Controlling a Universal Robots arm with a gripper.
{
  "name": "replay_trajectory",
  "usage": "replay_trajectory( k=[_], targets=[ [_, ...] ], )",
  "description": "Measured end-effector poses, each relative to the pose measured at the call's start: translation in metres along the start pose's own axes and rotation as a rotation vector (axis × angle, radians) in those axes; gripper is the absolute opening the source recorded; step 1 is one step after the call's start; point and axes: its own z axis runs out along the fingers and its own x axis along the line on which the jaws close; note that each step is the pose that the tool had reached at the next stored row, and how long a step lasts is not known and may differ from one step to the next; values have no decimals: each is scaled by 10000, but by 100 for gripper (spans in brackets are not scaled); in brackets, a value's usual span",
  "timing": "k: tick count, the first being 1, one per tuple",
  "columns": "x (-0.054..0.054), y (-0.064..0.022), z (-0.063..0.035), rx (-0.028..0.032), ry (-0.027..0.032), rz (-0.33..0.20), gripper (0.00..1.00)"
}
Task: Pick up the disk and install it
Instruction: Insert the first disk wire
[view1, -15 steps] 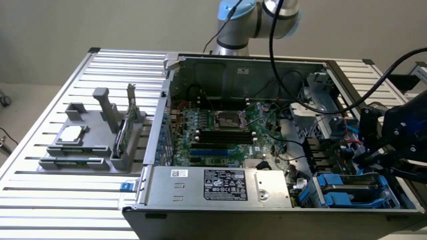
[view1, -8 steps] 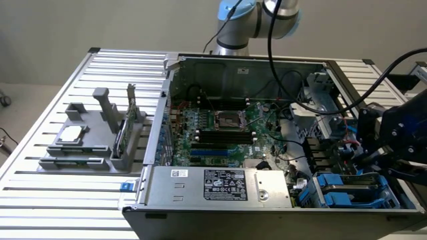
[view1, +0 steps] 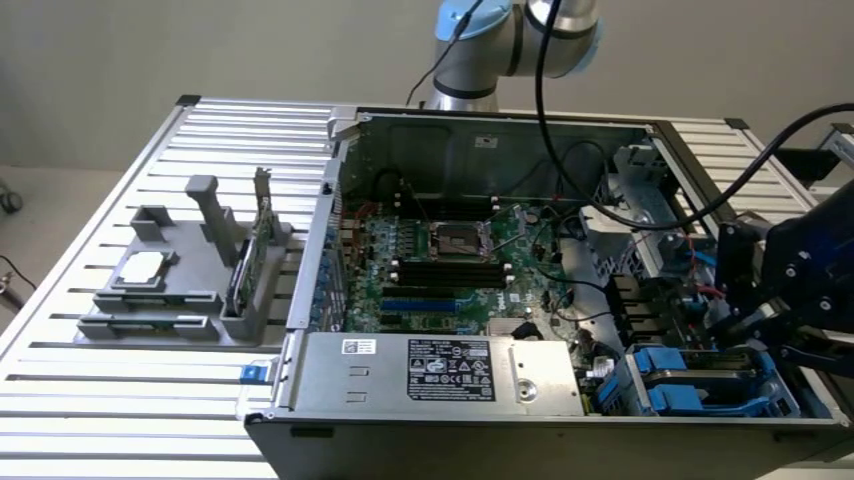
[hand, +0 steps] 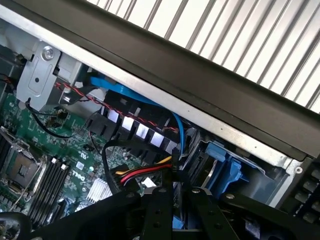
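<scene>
An open computer case (view1: 481, 145) on a slatted table (view1: 80, 400), grey fixture (view1: 147, 322) beside.

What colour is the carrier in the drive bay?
The carrier is bright blue, clearest in the exterior view.

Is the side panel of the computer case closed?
No, the computer case lies open on the table, with its green motherboard in plain sight.
</scene>
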Motion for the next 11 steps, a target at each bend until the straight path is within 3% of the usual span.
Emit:
replay_trajectory(
  k=[8, 11],
  targets=[
    [6, 4, -56, 18, -16, 719, 16],
    [6, 3, -62, 65, -42, 965, 16]
  ],
)
